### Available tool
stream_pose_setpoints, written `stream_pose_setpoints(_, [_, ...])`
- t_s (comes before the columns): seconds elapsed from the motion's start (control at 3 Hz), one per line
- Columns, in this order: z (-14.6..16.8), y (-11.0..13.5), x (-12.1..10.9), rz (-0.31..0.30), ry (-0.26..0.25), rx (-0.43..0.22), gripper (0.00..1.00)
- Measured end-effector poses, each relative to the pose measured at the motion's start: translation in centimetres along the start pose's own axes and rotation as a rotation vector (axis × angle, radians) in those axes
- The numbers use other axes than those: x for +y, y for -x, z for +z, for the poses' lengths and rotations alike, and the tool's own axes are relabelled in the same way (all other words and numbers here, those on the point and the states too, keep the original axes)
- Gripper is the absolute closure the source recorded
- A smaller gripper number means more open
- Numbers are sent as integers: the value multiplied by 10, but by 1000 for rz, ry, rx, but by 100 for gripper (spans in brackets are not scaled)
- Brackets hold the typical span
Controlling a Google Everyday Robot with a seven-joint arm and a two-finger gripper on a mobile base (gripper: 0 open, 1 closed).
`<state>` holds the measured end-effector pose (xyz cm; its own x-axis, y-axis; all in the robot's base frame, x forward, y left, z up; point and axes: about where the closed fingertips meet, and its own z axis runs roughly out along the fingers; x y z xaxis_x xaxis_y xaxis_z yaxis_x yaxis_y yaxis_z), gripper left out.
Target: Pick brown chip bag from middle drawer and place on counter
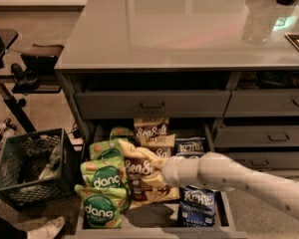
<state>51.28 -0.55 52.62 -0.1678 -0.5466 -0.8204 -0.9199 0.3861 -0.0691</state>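
The middle drawer [223,209] stands pulled open below the counter [179,29]. It holds green "dang" bags [105,177] at the left, brown "Sea Salt" bags [150,131] in the middle and blue "Kettle" bags [197,201] at the right. My arm reaches in from the right. My gripper [163,170] is shut on the front brown chip bag [138,177], which hangs tilted above the drawer floor with its tan edge up and to the left. A shadow lies on the bare floor under it. The fingertips are hidden by the bag.
A dark plastic crate [30,166] stands on the floor left of the drawer. A closed drawer front with a bar handle [152,104] sits just above the opening, and more closed drawers [279,136] are at the right. A shoe [45,229] shows at the bottom left.
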Motion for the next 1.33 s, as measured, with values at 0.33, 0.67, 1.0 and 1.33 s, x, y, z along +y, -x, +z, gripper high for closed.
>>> stream_pose_setpoints(0.33, [-73, 8, -21, 30, -22, -59, 100])
stream_pose_setpoints(0.67, [-136, 10, -34, 60, -14, -90, 100])
stream_pose_setpoints(1.0, [-135, 11, -14, 55, 66, -90, 100])
stream_pose_setpoints(1.33, [-135, 11, -14, 55, 66, -90, 100])
